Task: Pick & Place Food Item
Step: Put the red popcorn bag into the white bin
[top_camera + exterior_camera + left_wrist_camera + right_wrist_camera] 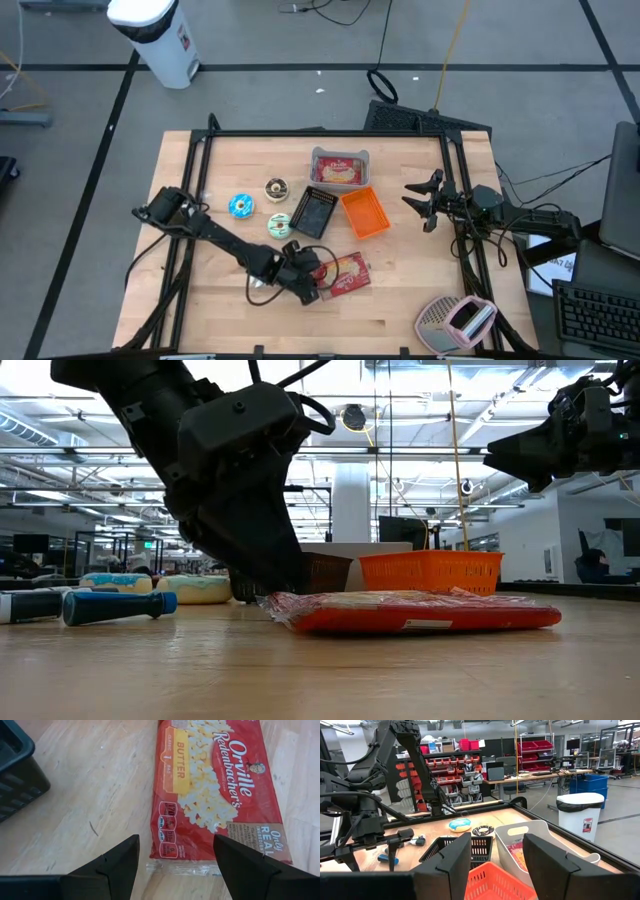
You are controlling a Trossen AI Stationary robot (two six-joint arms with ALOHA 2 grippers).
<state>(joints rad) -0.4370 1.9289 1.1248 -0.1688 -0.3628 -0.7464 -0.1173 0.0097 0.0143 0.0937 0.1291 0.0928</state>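
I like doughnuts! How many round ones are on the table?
3: blue doughnut, dark doughnut beside it, green doughnut nearer the black basket. None seem hidden.

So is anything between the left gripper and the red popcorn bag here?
Nothing visible. The left gripper is open at the near edge of the flat red popcorn bag, with the end of the bag showing between its fingers. The black mesh basket sits off to one side, clear of the approach.
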